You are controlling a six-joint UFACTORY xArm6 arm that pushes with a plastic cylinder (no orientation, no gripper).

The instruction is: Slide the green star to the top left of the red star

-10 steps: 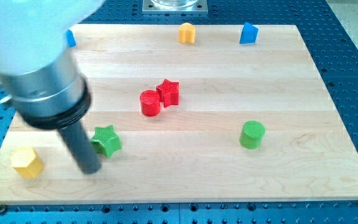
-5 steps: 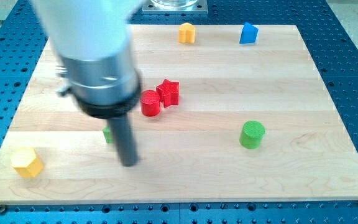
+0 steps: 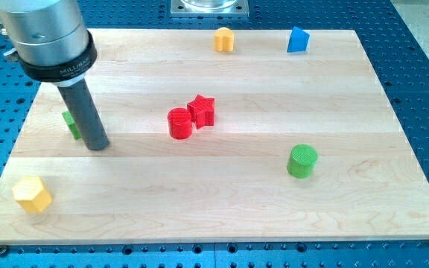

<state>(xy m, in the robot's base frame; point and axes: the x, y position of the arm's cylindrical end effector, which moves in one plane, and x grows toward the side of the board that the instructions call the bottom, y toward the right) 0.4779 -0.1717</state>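
Most of task left: green star [image 3: 69,123] mid-left, half hidden behind my tip [image 3: 97,146], well apart from red star [image 3: 202,110]. No claw fitted; bare rod only.

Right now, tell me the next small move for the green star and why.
Probably bring my tip round to the view's left of the green star, then push it rightward and slightly up. The star, mostly hidden behind the rod, sits far left of the red star, and my tip is on its right, the wrong side.
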